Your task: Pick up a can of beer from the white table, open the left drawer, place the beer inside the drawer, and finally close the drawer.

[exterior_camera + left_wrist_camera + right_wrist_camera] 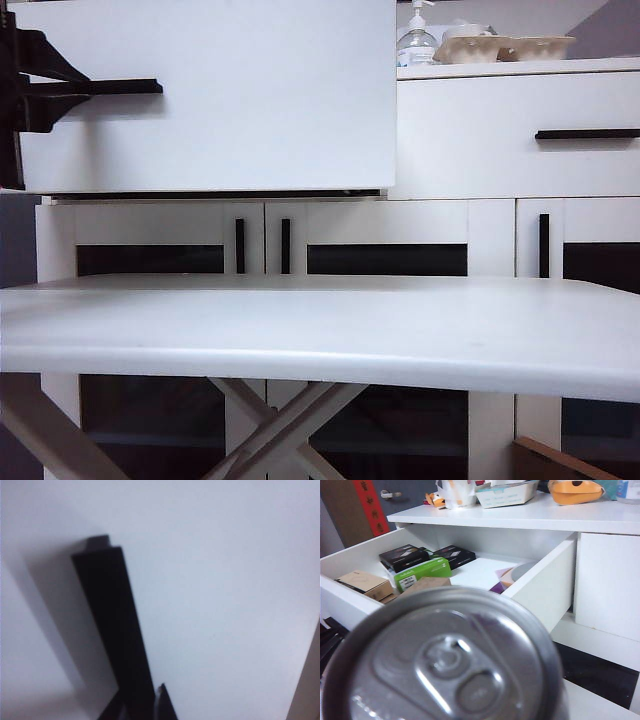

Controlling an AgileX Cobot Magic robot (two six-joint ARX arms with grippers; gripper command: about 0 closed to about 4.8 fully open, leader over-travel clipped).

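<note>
- One can of beer (452, 655) fills your right wrist view, lid up and ring pull facing the camera, blurred because it sits so close; it hangs out in front of the drawer and short of its cavity.
- Your right gripper does not show its fingers in any picture, so you cannot tell from the views whether its jaws clamp the can; the can sitting hard against the wrist camera is all you get.
- Left drawer (215, 95) stands pulled out toward you, its white front big in the exterior view and overlapping the cabinet front behind it.
- Inside the drawer you can see two dark boxes (404, 556), a green box (422, 573) and a tan carton (364, 583) toward one side, with bare white floor in the middle.
- Your left gripper (40, 85) sits at the left edge of the exterior view, jaws closed on the black bar handle (120, 87); the left wrist view shows that same handle (112, 630) running between the dark fingertips (165, 702) against the white front.
- Right of it, the narrower drawer (515, 135) stays flush and shut.
- On the cabinet top you have a pump bottle (416, 40) and egg cartons (505, 47).
- White table (320, 330) spans the foreground.
</note>
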